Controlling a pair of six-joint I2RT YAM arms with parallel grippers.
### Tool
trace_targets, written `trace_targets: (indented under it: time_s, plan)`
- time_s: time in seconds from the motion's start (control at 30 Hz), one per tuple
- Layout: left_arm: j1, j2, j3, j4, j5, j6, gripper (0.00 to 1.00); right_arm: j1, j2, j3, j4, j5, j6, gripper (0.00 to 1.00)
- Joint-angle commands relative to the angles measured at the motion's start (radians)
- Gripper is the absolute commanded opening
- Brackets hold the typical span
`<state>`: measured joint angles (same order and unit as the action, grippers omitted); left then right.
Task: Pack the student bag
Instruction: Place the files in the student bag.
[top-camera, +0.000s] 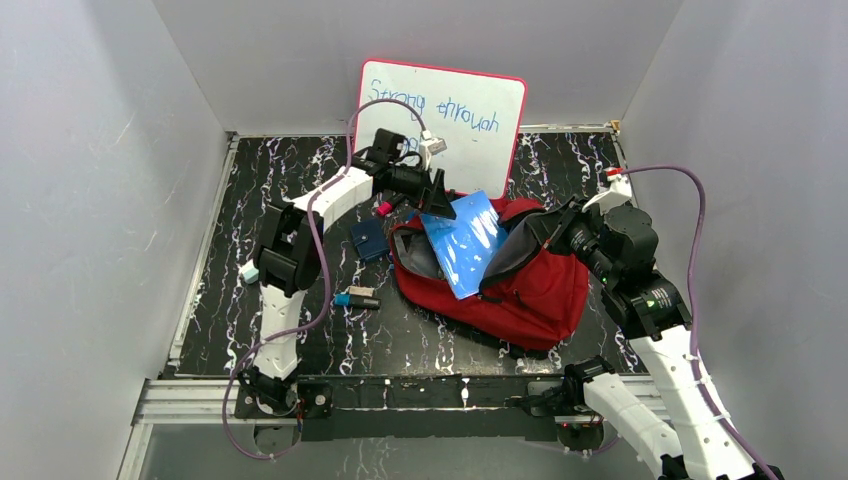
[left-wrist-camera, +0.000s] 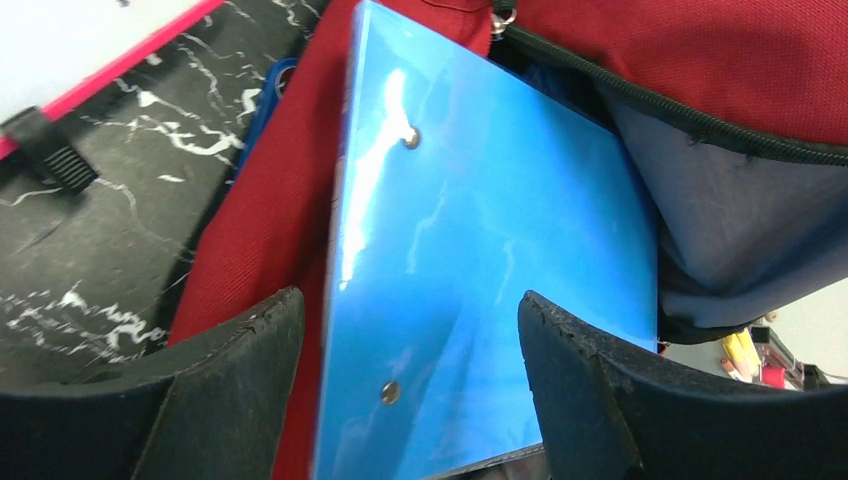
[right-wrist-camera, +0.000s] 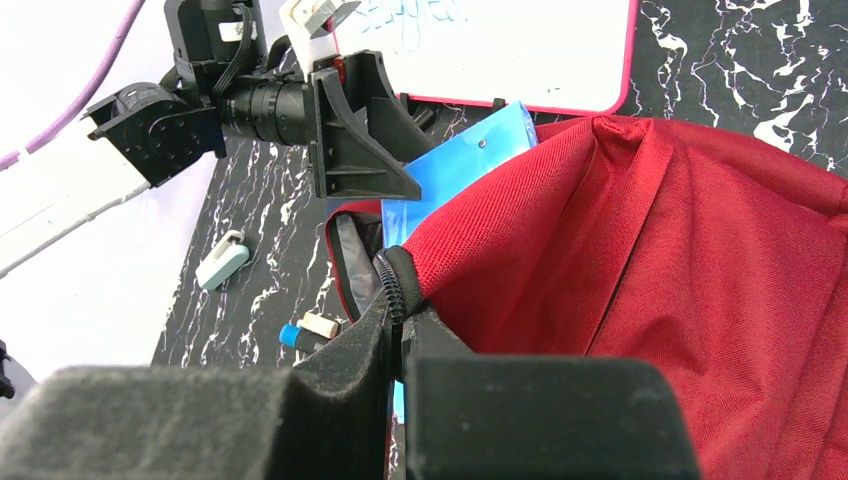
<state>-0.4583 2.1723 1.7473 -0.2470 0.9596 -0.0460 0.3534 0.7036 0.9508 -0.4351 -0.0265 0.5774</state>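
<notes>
- While the left gripper (top-camera: 440, 197) hangs with its jaws spread toward the bench's far edge, a dark pouch (top-camera: 370, 240) lies below it, just left of the bag (top-camera: 545, 295).
- Folder (top-camera: 462, 243): blue, tilted, its lower end inside the bag's open mouth, its upper end between the spread fingers (left-wrist-camera: 230, 385).
- Bag: red, mid-bench toward the right edge.
- Right gripper (right-wrist-camera: 400, 325): pinching the bag's zipper rim.
</notes>
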Motion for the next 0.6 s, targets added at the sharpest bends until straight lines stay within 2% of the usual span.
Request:
trace_targets:
  time_s: [0.0,0.2,0.33,0.47,0.57]
  plan:
    - [-0.024,-0.026,0.002,-0.013,0.055,-0.005,0.73,-0.002,-0.020,-0.002,0.061,-0.001,0.013,0.02]
    - [-0.029,-0.048,-0.007,-0.012,0.063,-0.029,0.58,-0.001,-0.019,-0.009,0.065,-0.006,0.013,0.01]
    - [-0.029,-0.076,-0.034,0.021,0.056,-0.067,0.40,-0.001,-0.018,-0.017,0.073,-0.007,0.018,0.02]
    - [-0.025,-0.083,-0.033,0.034,0.097,-0.096,0.28,-0.001,-0.013,-0.021,0.077,-0.015,0.019,0.02]
    - [-0.011,-0.097,-0.038,0.046,0.118,-0.124,0.15,-0.001,-0.013,-0.022,0.078,-0.013,0.019,0.02]
